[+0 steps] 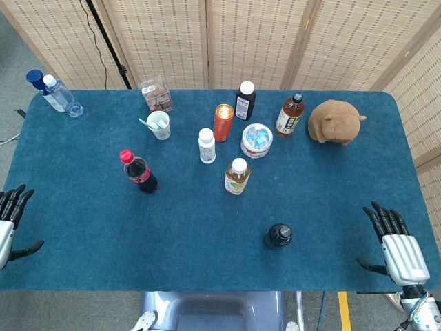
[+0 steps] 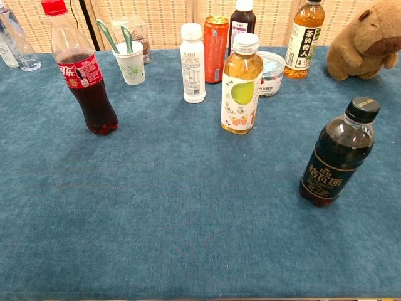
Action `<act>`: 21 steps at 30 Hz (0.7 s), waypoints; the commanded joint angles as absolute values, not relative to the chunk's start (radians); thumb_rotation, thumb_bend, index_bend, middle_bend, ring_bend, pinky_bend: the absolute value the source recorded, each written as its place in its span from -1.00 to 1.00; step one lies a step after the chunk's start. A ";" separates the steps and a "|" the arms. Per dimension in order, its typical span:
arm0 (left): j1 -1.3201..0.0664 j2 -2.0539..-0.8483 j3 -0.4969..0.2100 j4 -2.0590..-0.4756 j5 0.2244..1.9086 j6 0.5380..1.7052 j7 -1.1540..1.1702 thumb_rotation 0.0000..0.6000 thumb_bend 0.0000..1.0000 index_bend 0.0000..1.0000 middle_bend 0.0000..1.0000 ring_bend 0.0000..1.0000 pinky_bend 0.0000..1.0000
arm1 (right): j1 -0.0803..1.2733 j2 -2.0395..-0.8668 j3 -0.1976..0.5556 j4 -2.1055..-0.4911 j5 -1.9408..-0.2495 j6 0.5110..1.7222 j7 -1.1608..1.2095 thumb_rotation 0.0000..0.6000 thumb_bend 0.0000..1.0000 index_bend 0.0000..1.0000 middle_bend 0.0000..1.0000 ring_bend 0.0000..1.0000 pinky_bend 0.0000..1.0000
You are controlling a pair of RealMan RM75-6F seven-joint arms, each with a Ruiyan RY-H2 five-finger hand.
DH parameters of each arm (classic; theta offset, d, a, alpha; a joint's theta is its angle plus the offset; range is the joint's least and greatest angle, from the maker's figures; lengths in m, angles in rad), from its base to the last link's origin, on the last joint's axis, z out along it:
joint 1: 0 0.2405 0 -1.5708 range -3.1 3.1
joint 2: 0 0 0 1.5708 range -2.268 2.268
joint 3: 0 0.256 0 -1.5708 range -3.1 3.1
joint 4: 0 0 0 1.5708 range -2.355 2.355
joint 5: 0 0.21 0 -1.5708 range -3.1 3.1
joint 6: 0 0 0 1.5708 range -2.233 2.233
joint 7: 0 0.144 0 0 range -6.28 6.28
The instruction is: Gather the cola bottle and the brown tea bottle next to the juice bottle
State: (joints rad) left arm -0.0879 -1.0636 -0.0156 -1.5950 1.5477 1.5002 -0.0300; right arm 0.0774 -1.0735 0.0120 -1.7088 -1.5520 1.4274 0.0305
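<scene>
The cola bottle (image 1: 139,172) (image 2: 84,78) with a red cap stands upright on the left of the blue table. The juice bottle (image 1: 236,176) (image 2: 240,88), white-capped with yellow liquid, stands near the middle. A dark brown tea bottle (image 1: 278,236) (image 2: 337,157) with a black cap stands to the front right of the juice, apart from it. My left hand (image 1: 12,219) sits at the table's left edge and my right hand (image 1: 396,241) at the front right corner. Both have their fingers spread and hold nothing. Neither shows in the chest view.
Behind the juice stand a white bottle (image 1: 207,145), an orange can (image 1: 223,122), a dark medicine bottle (image 1: 244,101), a lidded tub (image 1: 256,140), an amber tea bottle (image 1: 290,115) and a plush capybara (image 1: 335,121). A cup (image 1: 159,125), a snack box (image 1: 156,95) and water bottles (image 1: 58,93) stand back left.
</scene>
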 commanded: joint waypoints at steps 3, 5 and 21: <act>-0.088 -1.065 -0.014 -1.595 1.551 1.500 -0.027 1.00 -1.00 -1.00 -1.00 -1.00 -1.00 | 0.086 -1.063 -0.002 -1.714 -1.572 1.409 0.120 1.00 -1.00 -1.00 -1.00 -1.00 -1.00; -0.089 -1.065 -0.015 -1.593 1.560 1.506 -0.032 1.00 -1.00 -1.00 -1.00 -1.00 -1.00 | 0.092 -1.053 -0.012 -1.717 -1.582 1.393 0.182 1.00 -1.00 -1.00 -1.00 -1.00 -1.00; -0.084 -1.055 -0.011 -1.587 1.580 1.526 -0.088 1.00 -1.00 -1.00 -1.00 -1.00 -1.00 | 0.175 -1.191 -0.058 -1.550 -1.710 1.320 0.467 1.00 -1.00 -1.00 -1.00 -1.00 -1.00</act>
